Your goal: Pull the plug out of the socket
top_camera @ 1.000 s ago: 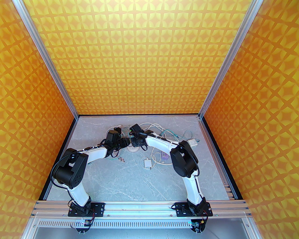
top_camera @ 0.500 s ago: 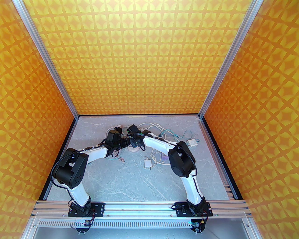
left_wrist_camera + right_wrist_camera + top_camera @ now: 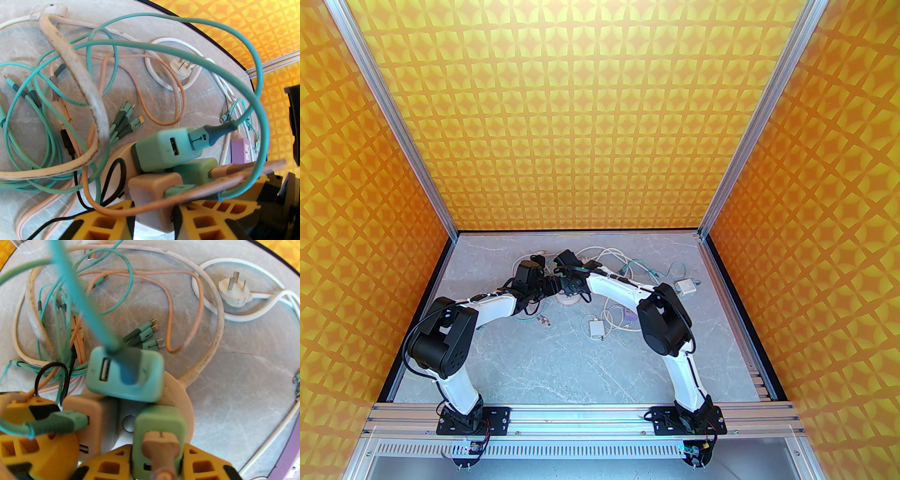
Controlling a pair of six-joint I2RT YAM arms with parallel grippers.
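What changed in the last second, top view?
The right arm shifted slightly left and the right gripper stayed at the socket, fingers against the green adapter. The left arm stayed put, left gripper on the beige adapter; loose cables unmoved.

The walls (image 3: 600, 117) carry an orange-and-yellow star lattice; the table (image 3: 562, 356) is grey with pale marble veins. The left arm (image 3: 492, 309) and right arm (image 3: 614, 286) are white with black joints. On the cream socket (image 3: 180, 399) sit 3 chargers: a teal charger (image 3: 145, 380), a tan charger (image 3: 93, 413) and a sage-green charger (image 3: 159, 425). A teal cable (image 3: 80, 298), a peach cable (image 3: 172, 310) and a white cable (image 3: 241, 319) tangle. The right gripper (image 3: 157, 451) has yellow fingers (image 3: 206, 467) with black patches.
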